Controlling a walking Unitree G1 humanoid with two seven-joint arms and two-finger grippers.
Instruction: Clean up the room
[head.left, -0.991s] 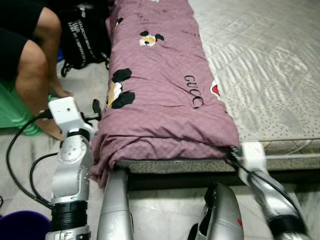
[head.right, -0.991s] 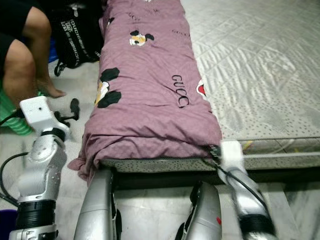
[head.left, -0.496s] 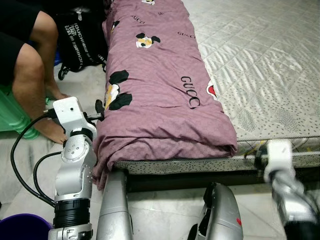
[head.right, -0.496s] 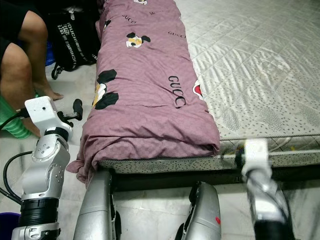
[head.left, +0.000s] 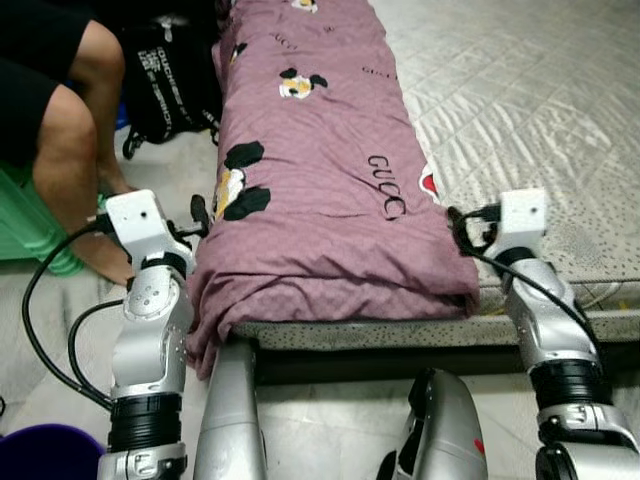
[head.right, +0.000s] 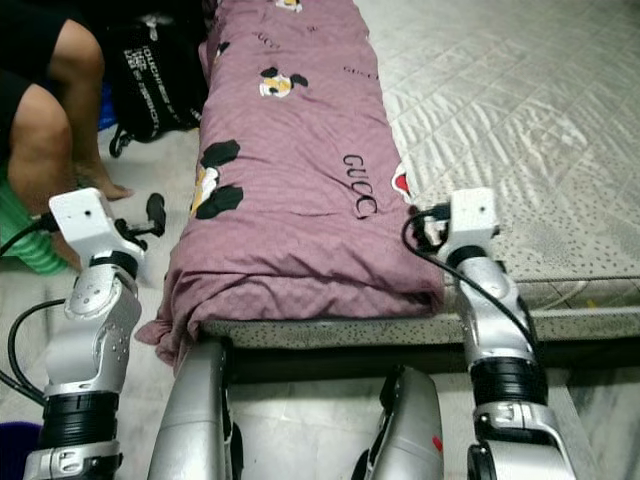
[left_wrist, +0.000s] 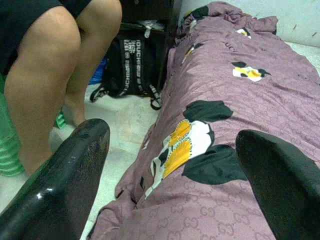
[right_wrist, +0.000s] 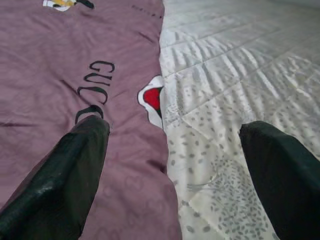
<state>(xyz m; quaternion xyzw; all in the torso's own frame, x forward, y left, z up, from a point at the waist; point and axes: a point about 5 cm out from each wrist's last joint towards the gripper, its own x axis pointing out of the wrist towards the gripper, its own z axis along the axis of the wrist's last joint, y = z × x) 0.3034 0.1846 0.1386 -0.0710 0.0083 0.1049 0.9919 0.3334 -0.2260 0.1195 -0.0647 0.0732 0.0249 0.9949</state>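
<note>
Head view: you've got the folded mauve quilt with cartoon prints (head.left: 320, 190) lying along the left edge of the grey quilted mattress (head.left: 520, 110), flanked by both arms, probably to lift it. A person's bare legs (head.left: 70, 150) and a black backpack (head.left: 170, 80) sit just beside.

Left wrist: left gripper (left_wrist: 170, 175) spread wide, empty, at the quilt's overhanging edge.

Right wrist: right gripper (right_wrist: 175, 170) splayed, straddling the quilt's other edge, grasping nothing.

Person's bare legs (head.left: 70, 150) at left on the pale floor (head.left: 170, 165), black backpack (head.left: 170, 80) beside them, green plastic item (head.left: 25, 225), purple bin (head.left: 45, 450) near bottom left corner.
</note>
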